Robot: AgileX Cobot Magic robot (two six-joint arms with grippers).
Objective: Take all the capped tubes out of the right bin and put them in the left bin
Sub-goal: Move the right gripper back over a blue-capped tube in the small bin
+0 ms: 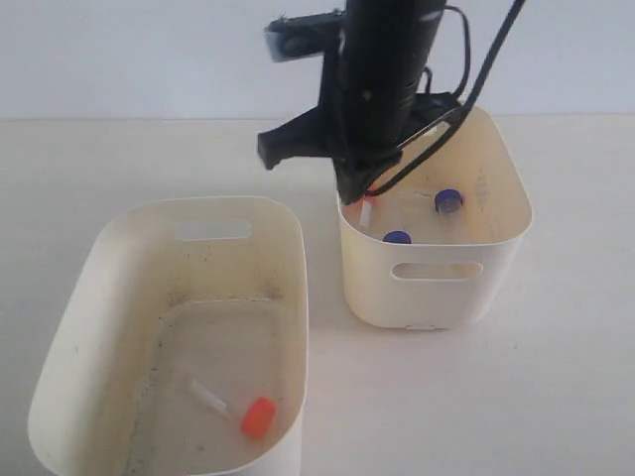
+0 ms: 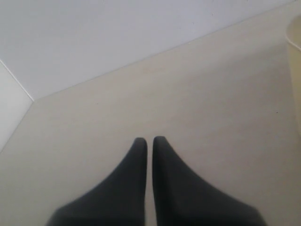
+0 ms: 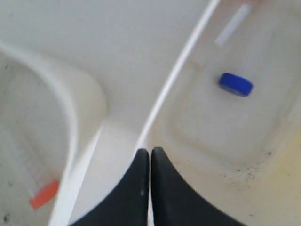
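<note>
Nearest, the left bin [image 1: 69, 327] holds one orange-capped tube [image 1: 238, 409] lying on its speckled floor. Beyond it on the table [image 1: 575, 377] stands the right bin [image 1: 437, 288]. Inside it, a blue-capped tube [image 1: 397, 238] lies near the front wall and another blue cap [image 1: 448, 200] lies further back. A clear tube with an orange tip [image 1: 368, 205] lies beside my arm, apparently loose, though the view there is blurred. My right claw [image 3: 150, 151] hangs over that bin's rim, fingers pressed together, pinching nothing. My left claw [image 2: 149, 140] is pressed together too, empty, above bare table.
</note>
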